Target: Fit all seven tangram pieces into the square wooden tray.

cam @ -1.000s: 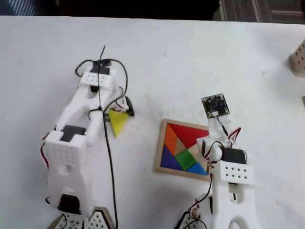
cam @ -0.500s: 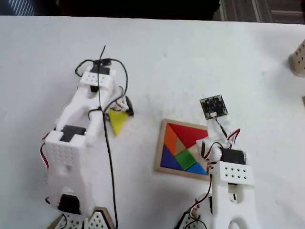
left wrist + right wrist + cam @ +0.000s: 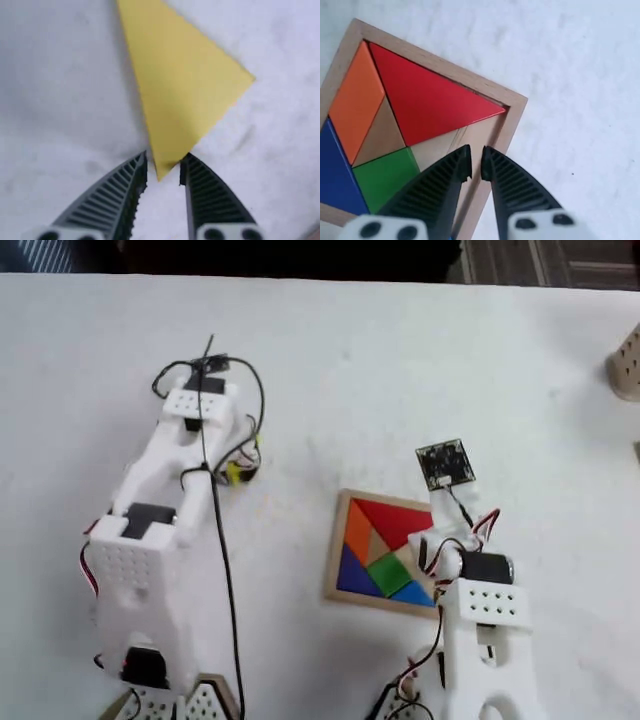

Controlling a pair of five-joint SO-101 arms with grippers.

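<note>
Our left gripper (image 3: 162,167) is open around the corner tip of the yellow triangle (image 3: 175,85) out on the white table (image 3: 400,360), well apart from the wooden tray (image 3: 445,69). Our right gripper (image 3: 476,162) hangs over the tray's bare gap beside the red triangle (image 3: 430,100), fingers nearly pressed together and holding nothing.

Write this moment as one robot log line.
left hand: open around yellow triangle tip | right hand: empty, above wooden tray

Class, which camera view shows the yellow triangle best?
The left wrist view: the yellow triangle is large, one corner between the fingers of the left gripper. The high view gives a small yellow patch beside that arm. The right wrist view faces the tray.
</note>
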